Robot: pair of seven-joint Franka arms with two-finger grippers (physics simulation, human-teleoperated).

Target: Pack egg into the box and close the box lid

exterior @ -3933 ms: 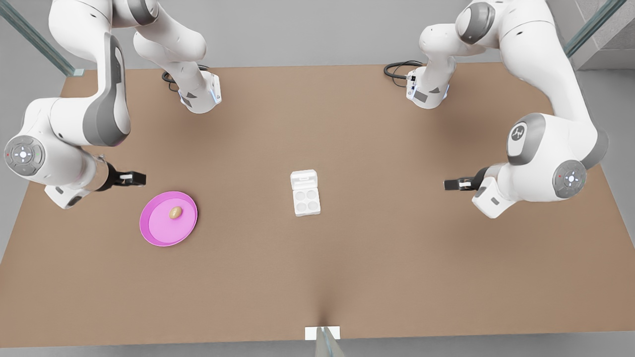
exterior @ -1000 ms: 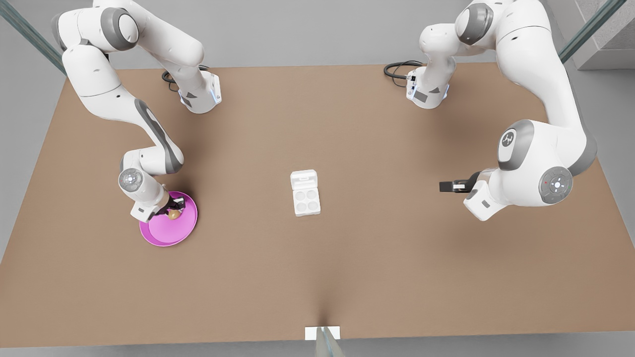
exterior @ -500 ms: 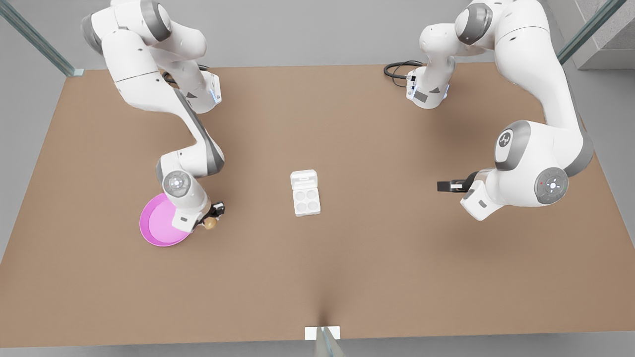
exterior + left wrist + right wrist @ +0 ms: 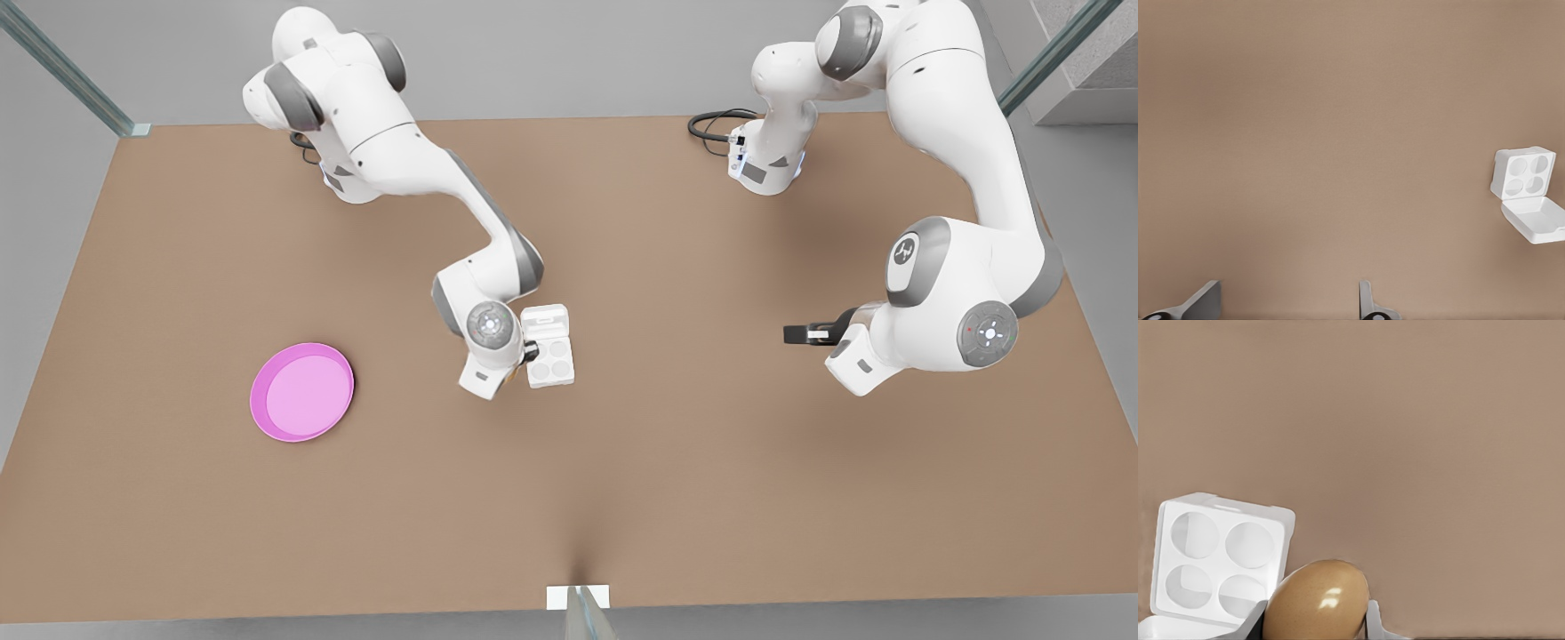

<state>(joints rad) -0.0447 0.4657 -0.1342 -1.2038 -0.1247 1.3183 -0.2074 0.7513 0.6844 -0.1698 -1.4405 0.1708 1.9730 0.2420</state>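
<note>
The white box (image 4: 549, 360) lies at the table's middle with its four cups empty and the box lid (image 4: 544, 321) folded open and flat behind it. My right gripper (image 4: 526, 354), on the arm at the front view's left, hovers against the box's left side. In the right wrist view it (image 4: 1315, 623) is shut on the tan-brown egg (image 4: 1318, 603), with the box (image 4: 1221, 560) just beside it. My left gripper (image 4: 791, 334) waits open far off at the front view's right. Its wrist view shows its fingers (image 4: 1205, 297) spread apart, with the box (image 4: 1523, 175) and lid (image 4: 1536, 219) in the distance.
The pink plate (image 4: 302, 391) sits empty on the brown table (image 4: 622, 498) at the front view's left. Both arm bases stand at the table's far edge, with a black cable (image 4: 711, 120) by each. A small white marker (image 4: 578, 596) lies at the near edge.
My right gripper lifted the egg off the pink plate and carried it toward the front view's right, up to the box. The plate is now empty. The left arm barely moved.
</note>
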